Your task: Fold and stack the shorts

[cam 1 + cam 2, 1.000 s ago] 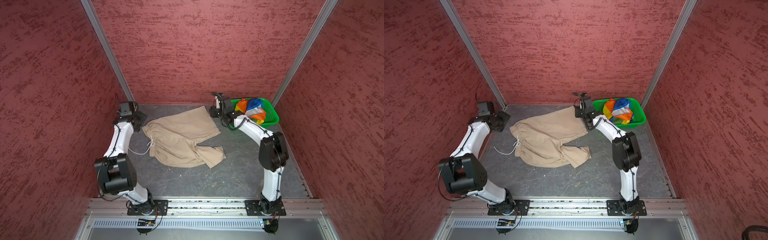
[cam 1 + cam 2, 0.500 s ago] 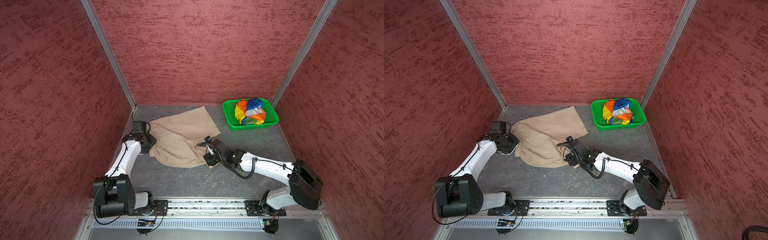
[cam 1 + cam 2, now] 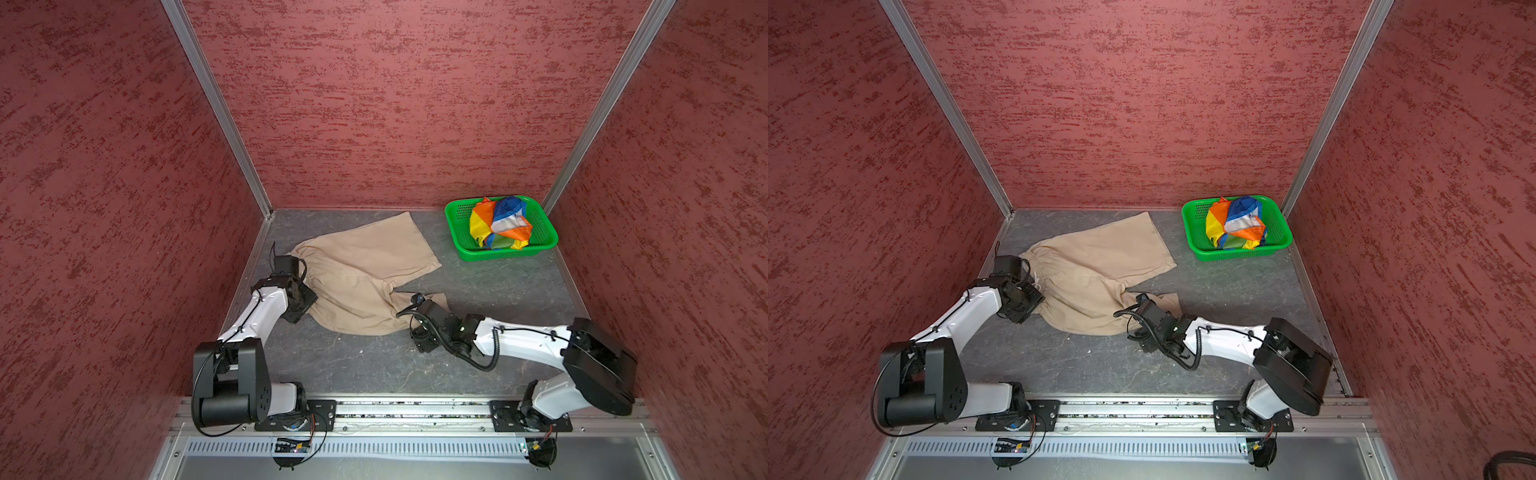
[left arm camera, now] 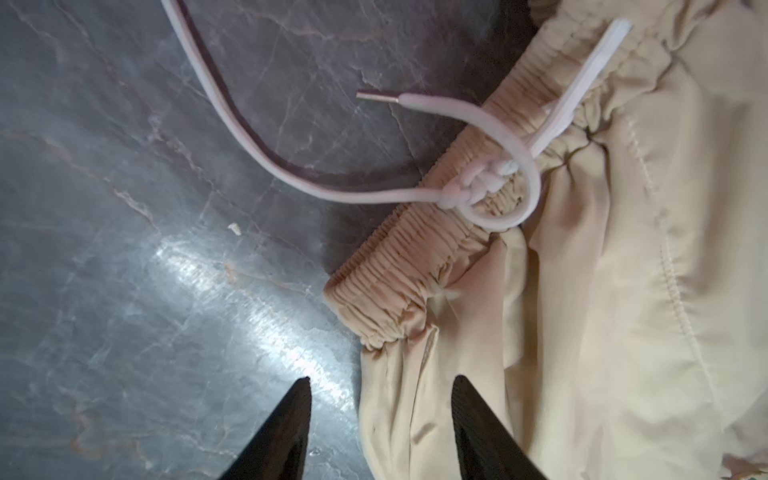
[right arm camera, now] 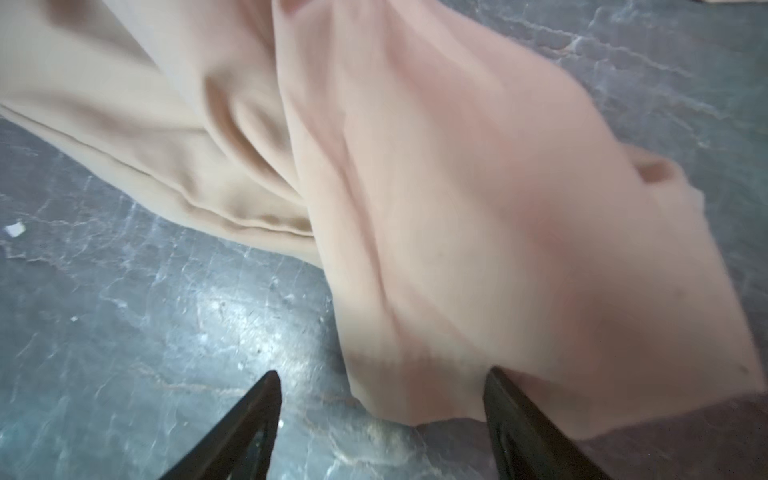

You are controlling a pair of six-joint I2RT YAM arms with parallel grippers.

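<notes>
The beige shorts lie spread on the grey floor, waistband to the left, one leg toward the back wall and the other toward the front. My left gripper is open at the waistband's near corner, one finger over the floor and one over the cloth. The white drawstring is knotted and trails onto the floor. My right gripper is open at the near leg's hem, with the hem edge lying between its fingers. The rainbow-striped shorts sit crumpled in the basket.
The green perforated basket stands at the back right corner. Red walls close in the left, back and right sides. A metal rail with both arm bases runs along the front edge.
Both arms have swung forward from the back of the floor. The left gripper came down to the waistband corner, the right left the basket side for the near leg's hem.
</notes>
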